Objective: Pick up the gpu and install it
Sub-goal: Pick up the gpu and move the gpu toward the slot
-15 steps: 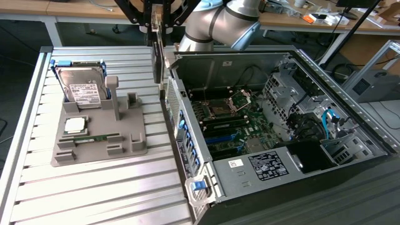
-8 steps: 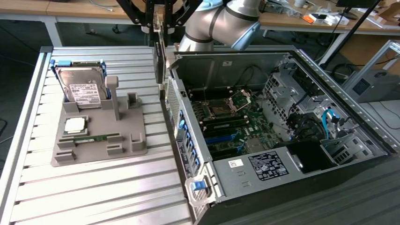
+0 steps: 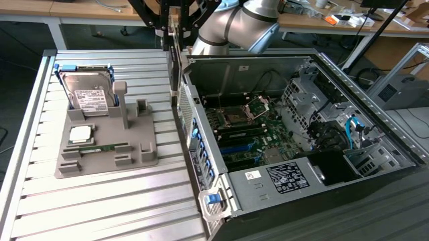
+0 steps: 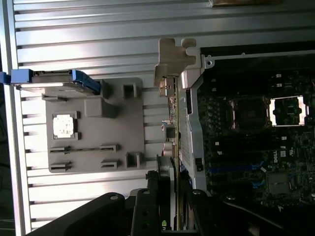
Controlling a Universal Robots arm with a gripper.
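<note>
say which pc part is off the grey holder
The gpu, the dark silver-bracketed card held by the gripper beside the case; hard drive, CPU and RAM stick sit on the holder.

case (image 3: 375, 125): open on the table (image 3: 100, 211), motherboard (image 3: 248, 131) exposed
gpu (image 3: 174, 65): upright, edge-on, gripped by the end effector (image 3: 172, 30), just outside the case wall
tray (image 3: 137, 158): beside the case, on the exterior view's left, with hard drive (image 3: 90, 93), CPU (image 3: 80, 133), RAM (image 3: 100, 148)

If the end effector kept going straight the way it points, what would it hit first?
Likely the computer case's rim, or the slatted table beside it, with the held gpu touching first; depth is unclear.
</note>
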